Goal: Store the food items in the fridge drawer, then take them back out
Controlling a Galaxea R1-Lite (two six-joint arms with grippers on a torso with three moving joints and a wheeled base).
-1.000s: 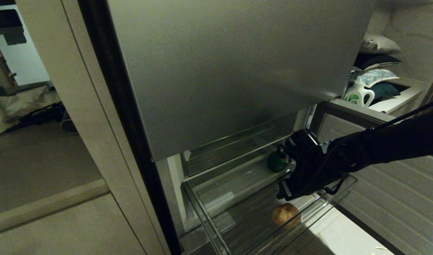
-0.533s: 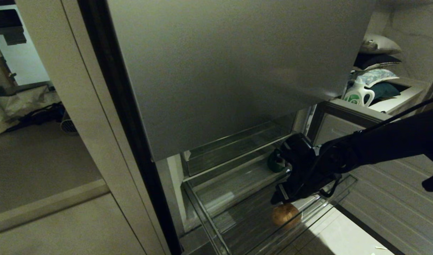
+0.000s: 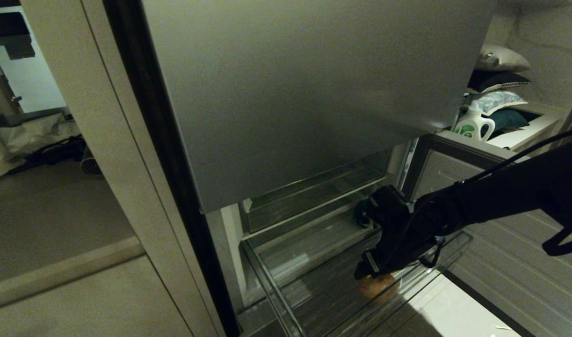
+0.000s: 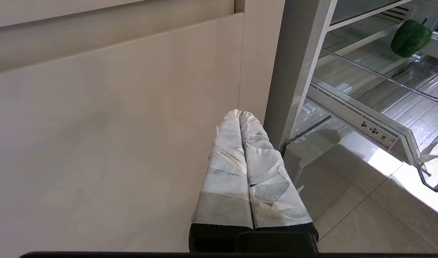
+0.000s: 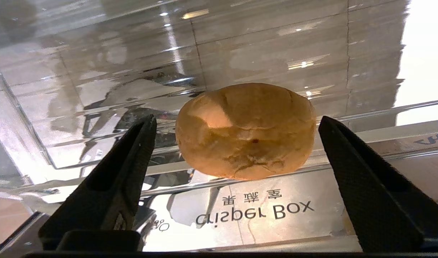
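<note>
The fridge drawer [image 3: 272, 299] is pulled out, clear plastic with a ribbed floor. A lumpy tan-brown food item [image 3: 379, 286] lies near its front wall. My right gripper [image 3: 364, 272] hangs just above it, pointing down. In the right wrist view the black fingers stand wide apart on either side of the tan item [image 5: 245, 130] without touching it; the right gripper [image 5: 236, 120] is open. The dark green food item [image 3: 360, 214] sits farther back, mostly hidden behind my wrist, and shows plainly in the left wrist view [image 4: 410, 37]. The left gripper [image 4: 240, 113] is shut, parked beside a beige panel.
The grey upper fridge door [image 3: 314, 93] overhangs the drawer. A smaller clear bin [image 3: 314, 192] sits above and behind it. An open ribbed door panel [image 3: 515, 267] stands at the right. A white-and-green detergent jug [image 3: 474, 124] and pillows [image 3: 498, 79] lie beyond.
My right gripper has dropped almost straight down towards the tan item, and its fingers have spread wider. The food items have not moved.
</note>
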